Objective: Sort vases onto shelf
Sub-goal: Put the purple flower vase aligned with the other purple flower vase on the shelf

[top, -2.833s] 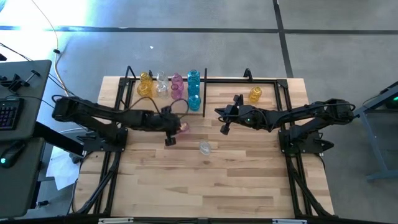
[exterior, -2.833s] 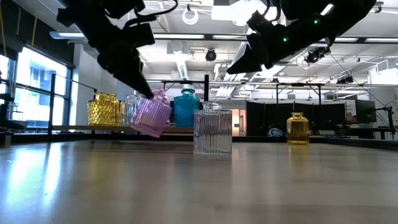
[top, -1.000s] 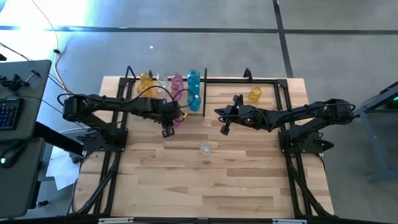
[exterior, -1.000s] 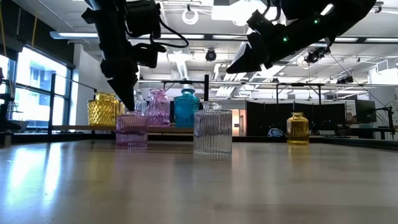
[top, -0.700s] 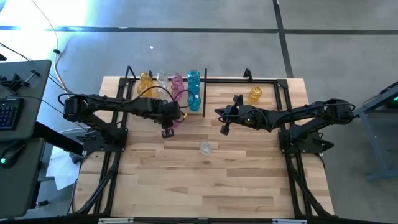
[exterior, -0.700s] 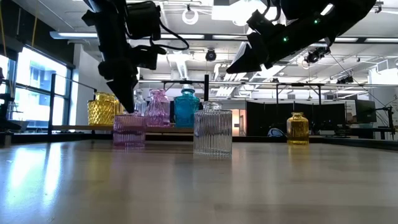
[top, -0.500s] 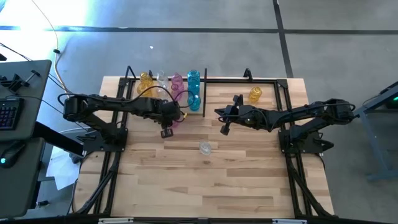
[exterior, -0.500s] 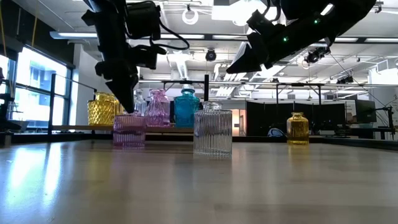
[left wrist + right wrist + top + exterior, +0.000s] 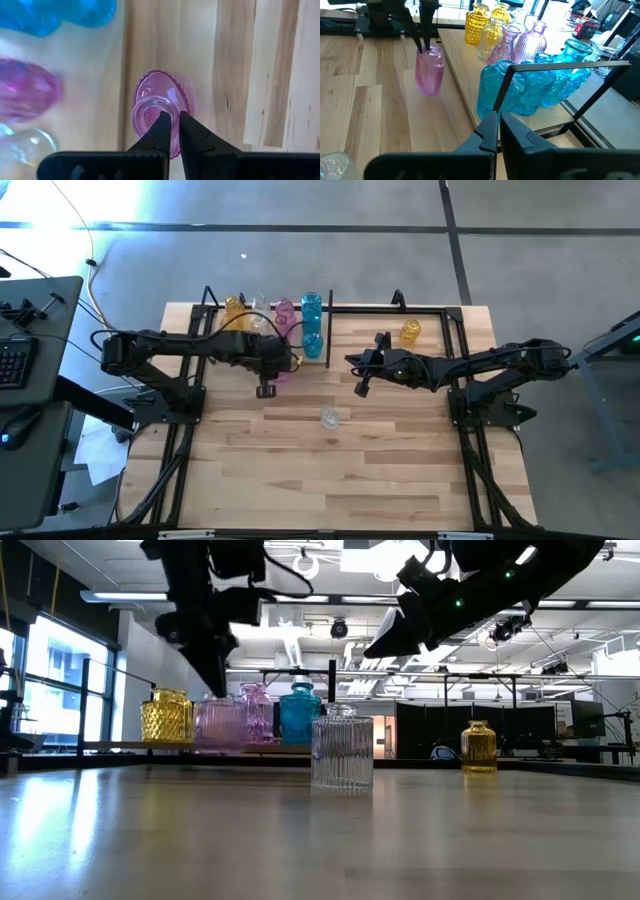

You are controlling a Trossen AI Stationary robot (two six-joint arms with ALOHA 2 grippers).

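My left gripper [image 9: 279, 366] is shut on a pink ribbed jar vase [image 9: 159, 112], just in front of the shelf's left half. The shelf [image 9: 392, 307] is a black rod frame along the far edge, with a divider rod [image 9: 330, 320]. Left of the divider stand yellow [image 9: 233, 308], clear [image 9: 260, 311], pink [image 9: 284, 309] and teal-blue vases [image 9: 312, 308]. One yellow vase [image 9: 410, 332] stands right of it. A clear ribbed jar [image 9: 329, 418] stands on its base mid-table. My right gripper [image 9: 498, 125] hovers shut near the divider and touches nothing. My left gripper pinches the rim of the pink jar's neck [image 9: 170, 111], one finger inside the mouth and one outside. The fingers [image 9: 213, 675] come from above, pointing down. The jar [image 9: 220, 724] hangs upright below them, lifted clear of the table, about level with the shelf plank.
The row of vases [image 9: 512, 45] stands close behind the held jar [image 9: 429, 70]. Two teal-blue vases [image 9: 500, 92] stand beside the divider rod. Bare wood [image 9: 340, 470] fills the near half of the table. The yellow vase right of the divider stands on the table.
The pink jar stood upright on the table under my left gripper. The gripper has risen and shifted a little toward the shelf, lifting the jar clear while keeping it upright. My right arm has kept still.
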